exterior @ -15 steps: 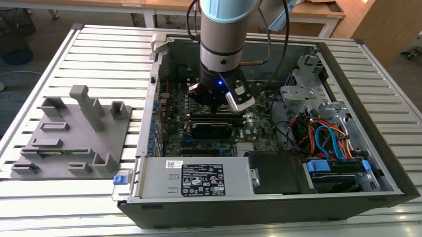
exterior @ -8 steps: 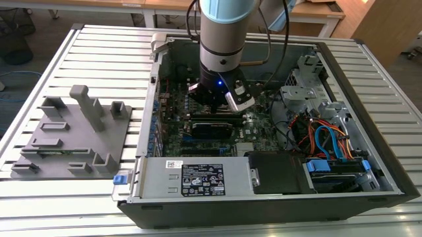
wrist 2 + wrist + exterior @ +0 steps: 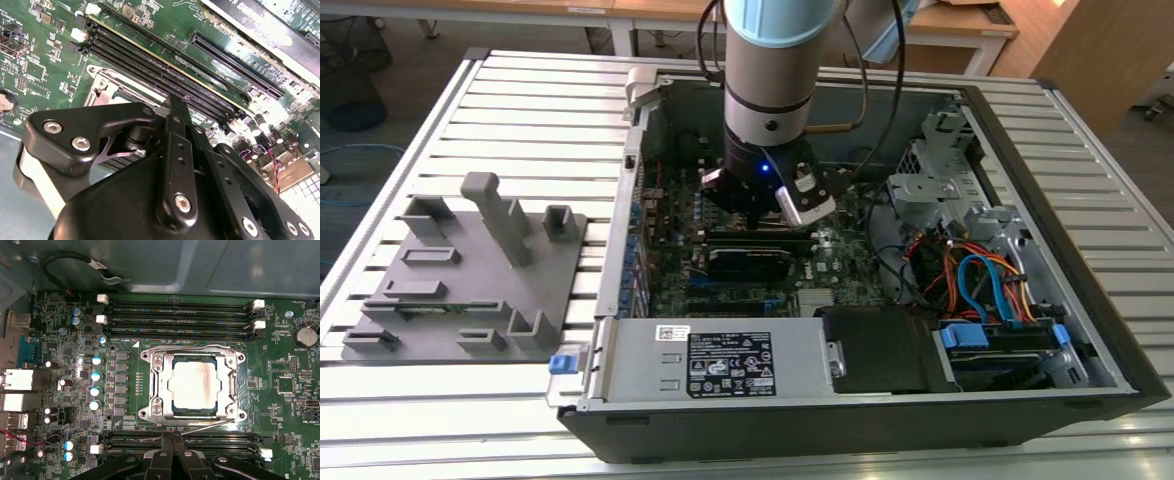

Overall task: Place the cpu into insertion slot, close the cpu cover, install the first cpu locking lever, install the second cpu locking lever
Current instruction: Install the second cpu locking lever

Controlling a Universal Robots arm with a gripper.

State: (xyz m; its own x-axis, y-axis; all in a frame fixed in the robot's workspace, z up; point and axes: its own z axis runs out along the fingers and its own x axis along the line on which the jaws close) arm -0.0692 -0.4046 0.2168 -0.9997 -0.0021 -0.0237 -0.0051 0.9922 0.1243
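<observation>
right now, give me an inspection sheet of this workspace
surface: slatted metal table carrying an open computer case.
job's things: cpu seated in the insertion slot; cpu cover lying flat around it; thin lever wire angled loose along one socket edge.
clutter: grey fixture tray at the exterior view's left.
claw: claw over the memory slots beside the socket.
cables: blue and orange bundle inside the case.
surroundings: wooden desks behind.

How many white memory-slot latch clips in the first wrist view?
6. Four clips on the bank beyond the cpu from the gripper, two at each end; two on the bank beside the gripper, one each end. Gripper may hide more.
</observation>
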